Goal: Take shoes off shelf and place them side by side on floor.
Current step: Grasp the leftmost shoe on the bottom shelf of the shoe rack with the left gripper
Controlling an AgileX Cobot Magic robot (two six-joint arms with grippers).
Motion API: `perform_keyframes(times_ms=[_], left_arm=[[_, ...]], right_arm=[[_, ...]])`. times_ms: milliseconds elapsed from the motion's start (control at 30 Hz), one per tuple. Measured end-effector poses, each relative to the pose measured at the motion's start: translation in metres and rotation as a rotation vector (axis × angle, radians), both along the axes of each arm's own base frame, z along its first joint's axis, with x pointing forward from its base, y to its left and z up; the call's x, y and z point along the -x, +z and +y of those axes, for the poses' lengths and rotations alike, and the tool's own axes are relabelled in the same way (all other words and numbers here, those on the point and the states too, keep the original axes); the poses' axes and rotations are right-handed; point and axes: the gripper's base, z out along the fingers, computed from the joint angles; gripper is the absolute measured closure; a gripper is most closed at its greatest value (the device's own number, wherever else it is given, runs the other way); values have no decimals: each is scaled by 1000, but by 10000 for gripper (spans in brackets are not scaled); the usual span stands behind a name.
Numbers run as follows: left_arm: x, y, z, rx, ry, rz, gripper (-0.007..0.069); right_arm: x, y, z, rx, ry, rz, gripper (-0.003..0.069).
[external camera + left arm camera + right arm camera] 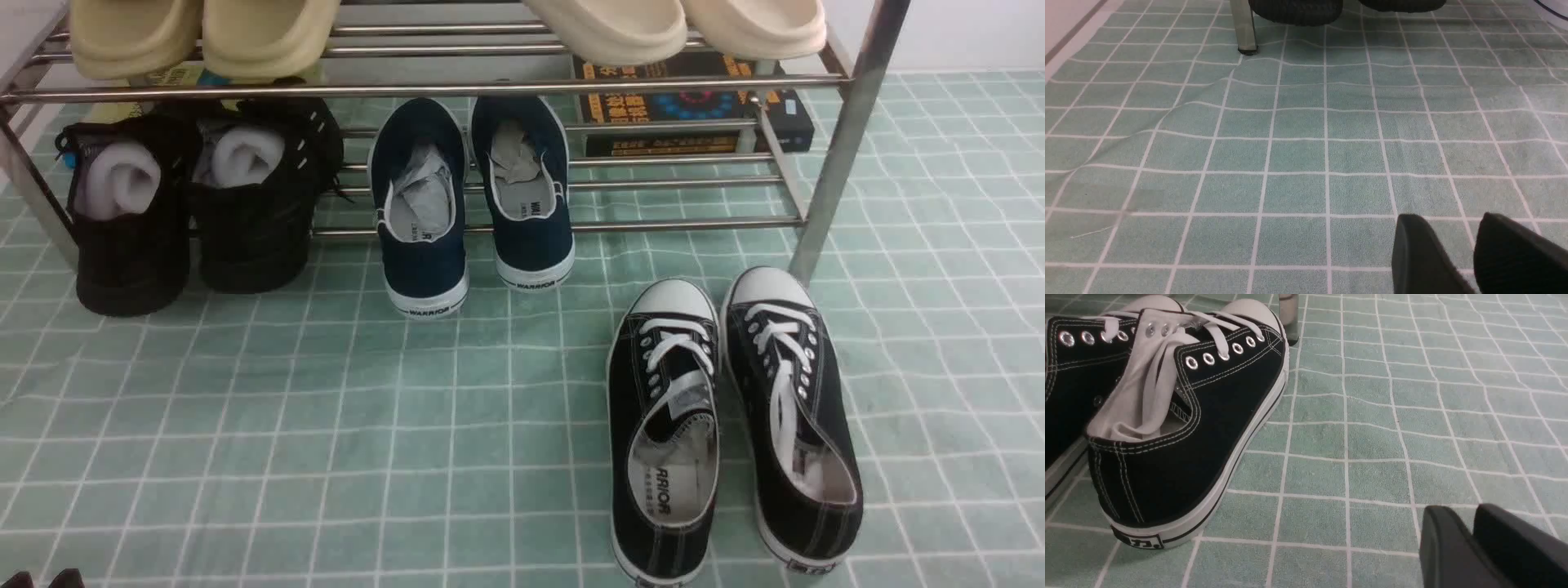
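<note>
The two black knit shoes (pixel 131 220) (pixel 253 204) sit at the left end of the shelf (pixel 424 88), on its lower tier. Their heels face me and hang past the front bar, and white-grey stuffing fills them. Those heels (pixel 1294 10) show at the far edge of the left wrist view, beside a shelf leg (pixel 1244 26). My left gripper (pixel 1449 220) is open and empty, low over the floor (pixel 326 425), well short of the shoes; its tips (pixel 49 578) peek in at the front view's bottom left. My right gripper (pixel 1461 510) is partly open and empty above the floor.
Navy white-soled slip-ons (pixel 469 204) occupy the middle of the lower tier. Black canvas white-laced sneakers (pixel 727 425) (pixel 1188 416) stand on the floor at the right, close to my right gripper. Beige slippers (pixel 204 33) (pixel 678 24) lie on the top tier. A dark box (pixel 694 106) lies behind.
</note>
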Motion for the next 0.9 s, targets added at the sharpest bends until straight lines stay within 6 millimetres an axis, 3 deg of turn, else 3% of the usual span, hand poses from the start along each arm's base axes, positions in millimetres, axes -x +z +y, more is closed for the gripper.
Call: perform_keyframes(times_ms=[800,900], left_arm=[[0,0,3,-79,8,-2,385],[0,0,0,106,27,-2,385]], right_arm=[[0,0,0,1,0,1,498],[0,0,0,1,0,1,493]])
